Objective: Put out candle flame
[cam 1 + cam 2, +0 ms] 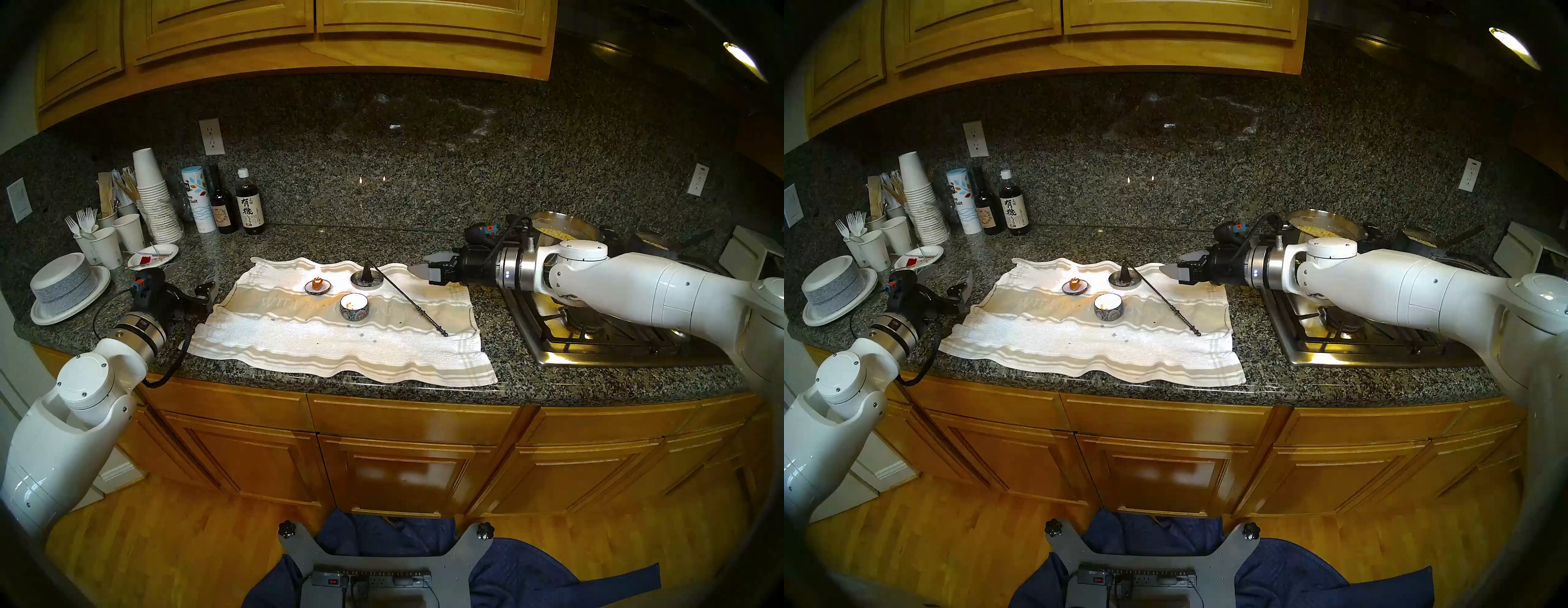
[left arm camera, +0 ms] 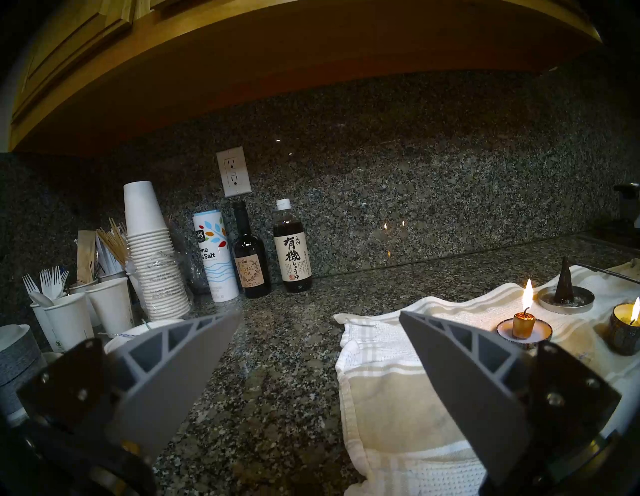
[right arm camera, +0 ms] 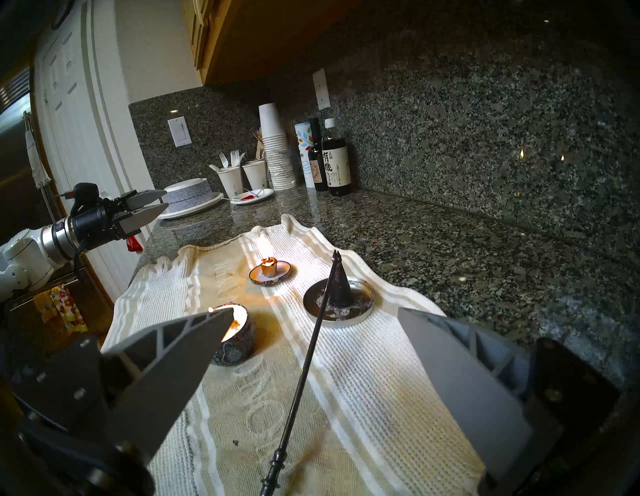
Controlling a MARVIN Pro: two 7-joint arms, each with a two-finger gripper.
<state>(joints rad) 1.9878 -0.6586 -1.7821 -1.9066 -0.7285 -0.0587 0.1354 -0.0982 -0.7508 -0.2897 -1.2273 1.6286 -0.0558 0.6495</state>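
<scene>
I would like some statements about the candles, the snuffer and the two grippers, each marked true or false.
1. Both candles burn: the small orange candle on a saucer and the candle in the patterned bowl. True.
2. The right gripper holds the long dark metal snuffer. False: its fingers stand open and empty; the snuffer lies on the white striped towel.
3. The snuffer's cone rests on a round metal dish. True.
4. The left gripper is shut on the orange candle. False: it is open, beside the towel.
</scene>
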